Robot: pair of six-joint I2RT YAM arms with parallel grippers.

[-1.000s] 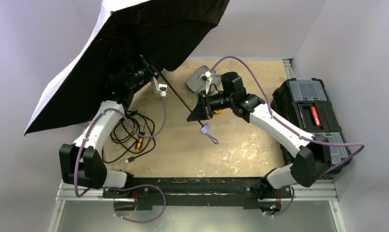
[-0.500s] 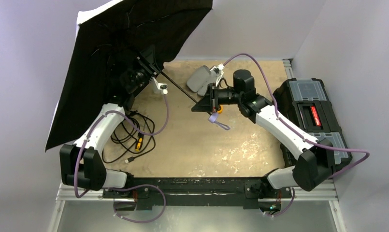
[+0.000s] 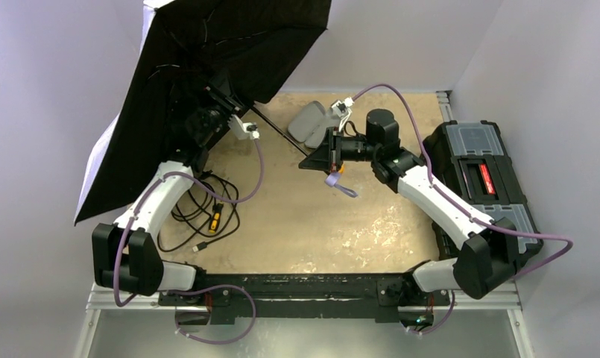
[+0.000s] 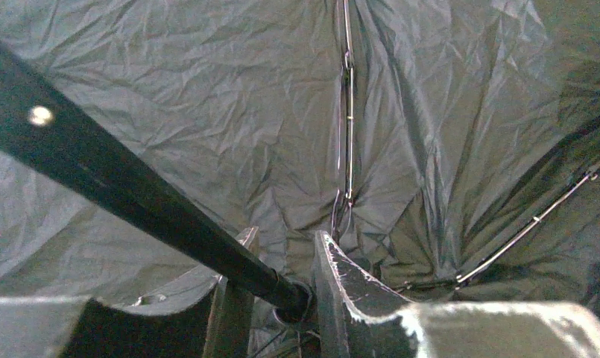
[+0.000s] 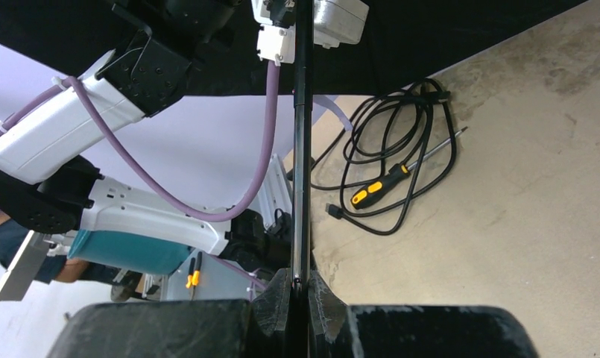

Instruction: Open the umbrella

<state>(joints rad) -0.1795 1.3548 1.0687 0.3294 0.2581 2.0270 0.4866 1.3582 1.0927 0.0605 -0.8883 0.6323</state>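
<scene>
The umbrella is open; its canopy (image 3: 207, 45), black inside with a pale lavender edge, is tilted at the far left. Its thin black shaft (image 3: 278, 134) runs down-right between both grippers. My left gripper (image 3: 229, 101) is closing on the shaft under the canopy; in the left wrist view the gripper (image 4: 285, 242) closes on the shaft (image 4: 133, 194) with the black lining (image 4: 446, 112) behind. My right gripper (image 3: 313, 159) is shut on the shaft's lower end, as the right wrist view shows (image 5: 300, 282). The lavender strap (image 3: 341, 186) hangs below it; the handle is hidden.
A coiled black cable (image 3: 200, 205) with a yellow-and-black screwdriver (image 5: 379, 185) lies on the table at the left. A grey pouch (image 3: 308, 123) lies at the back centre. A black toolbox (image 3: 479, 179) stands along the right edge. Walls close in on three sides.
The canopy has swung from spread low at the left to steeper and higher. My right gripper has moved a little farther back and right with the shaft end.
</scene>
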